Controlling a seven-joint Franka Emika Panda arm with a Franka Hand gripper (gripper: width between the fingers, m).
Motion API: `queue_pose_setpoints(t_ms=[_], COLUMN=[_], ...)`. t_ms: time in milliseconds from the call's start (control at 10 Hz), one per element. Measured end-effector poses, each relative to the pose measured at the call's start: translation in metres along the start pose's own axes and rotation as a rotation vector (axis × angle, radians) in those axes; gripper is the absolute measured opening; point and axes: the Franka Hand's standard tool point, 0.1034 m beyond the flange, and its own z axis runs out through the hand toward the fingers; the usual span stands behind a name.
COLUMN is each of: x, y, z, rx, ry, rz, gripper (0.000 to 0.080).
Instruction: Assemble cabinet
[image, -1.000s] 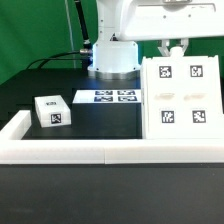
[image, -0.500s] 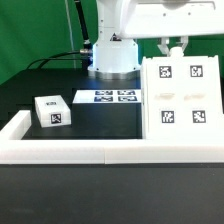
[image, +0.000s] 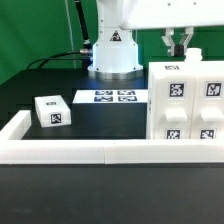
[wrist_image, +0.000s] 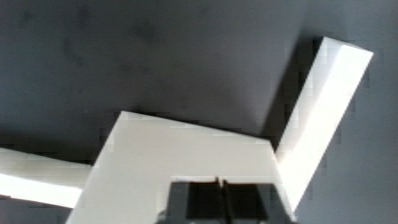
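Exterior view: a black desk (image: 100, 125) is bordered along the lower edge and the left side of the frame by a low white rail (image: 90, 152). The cabinet (image: 188, 105), a large white box, fills the right side of the frame and stands just behind the rail, partly cut off by the right edge. On its facing side are four drawer blocks (image: 176, 90) arranged two by two, with black-and-white square tags on both pairs. Directly above the cabinet's top edge, in the upper right, the arm's dark fingers (image: 187, 42) point downward; their tips look close to the cabinet, but contact cannot be made out.

At centre left a small white block (image: 52, 111) with two square tags sits alone on the desk, well apart from the cabinet. Behind it, near the middle of the frame, lies the marker board (image: 112, 96), and behind that stands the arm's round base (image: 112, 58).

Wrist view: the fingers (wrist_image: 192, 200) appear as two dark pads very near each other, with a thin pale line between them. They pinch nothing. Beside them a broad white panel (wrist_image: 178, 150) meets a narrow white strip (wrist_image: 320, 110) at a corner, over the dark desk (wrist_image: 125, 60).
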Motion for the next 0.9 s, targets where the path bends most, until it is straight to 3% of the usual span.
queue_pose_setpoints(t_ms=[200,500,600,700,800,900], x=[-0.001,-0.001,-0.001,-0.001,-0.003,-0.017], y=[0.000,0.000,0.000,0.000,0.001,0.015], z=[0.001,0.001,0.001,0.001,0.002,0.006], rx=[0.000,0.000,0.000,0.000,0.000,-0.007], ry=[-0.003,-0.003,-0.003,-0.003,-0.004,0.006], rz=[0.000,0.000,0.000,0.000,0.000,-0.034], gripper=[0.0002,0.0404,0.0404,0.0588,0.0716,0.0716])
